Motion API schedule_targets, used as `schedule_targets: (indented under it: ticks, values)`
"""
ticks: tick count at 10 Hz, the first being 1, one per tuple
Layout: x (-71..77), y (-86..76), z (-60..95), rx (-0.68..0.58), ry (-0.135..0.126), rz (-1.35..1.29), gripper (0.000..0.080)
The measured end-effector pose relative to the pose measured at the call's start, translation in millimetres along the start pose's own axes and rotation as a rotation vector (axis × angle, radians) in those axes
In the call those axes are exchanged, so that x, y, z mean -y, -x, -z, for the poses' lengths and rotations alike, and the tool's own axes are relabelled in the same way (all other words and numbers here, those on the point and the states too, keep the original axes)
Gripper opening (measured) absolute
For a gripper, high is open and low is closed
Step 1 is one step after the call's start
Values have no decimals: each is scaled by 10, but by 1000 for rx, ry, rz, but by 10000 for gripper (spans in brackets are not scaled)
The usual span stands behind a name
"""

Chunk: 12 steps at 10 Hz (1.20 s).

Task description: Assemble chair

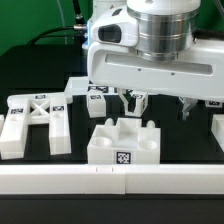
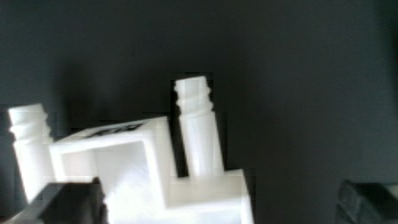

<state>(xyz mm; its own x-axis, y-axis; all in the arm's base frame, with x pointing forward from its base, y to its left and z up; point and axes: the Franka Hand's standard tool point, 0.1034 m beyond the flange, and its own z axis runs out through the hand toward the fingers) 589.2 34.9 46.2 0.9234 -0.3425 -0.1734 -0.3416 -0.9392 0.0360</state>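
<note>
My gripper (image 1: 160,104) hangs open over the black table, behind the notched block (image 1: 122,142). In the wrist view a white chair part (image 2: 134,165) with a tag and two ribbed pegs (image 2: 196,110) lies between the open fingers, close beside one dark fingertip (image 2: 63,205) and apart from the other. The jaws do not press on it. In the exterior view a small tagged white part (image 1: 101,96) shows at the gripper's lower edge, by the finger on the exterior view's left. The X-braced frame (image 1: 35,120) lies flat at the exterior view's left.
A long white rail (image 1: 110,182) runs along the table's front edge. Another white part (image 1: 216,128) stands at the exterior view's right edge. A flat white piece (image 1: 76,86) lies behind the frame. A green wall stands at the back.
</note>
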Motion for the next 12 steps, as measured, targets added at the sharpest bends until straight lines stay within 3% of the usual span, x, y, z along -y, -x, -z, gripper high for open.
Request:
schedule_targets:
  ticks: [1,2,5,9,12]
  values:
    - [68,59,-93,-16,-1,10,650]
    - [80,13,-136,-18,1,53,650]
    - [98,-314,-140,-55,-2,217,650]
    - [89,-301,-156,-46,-2,218,650]
    - [59,-279,-271,-46,2,253,650]
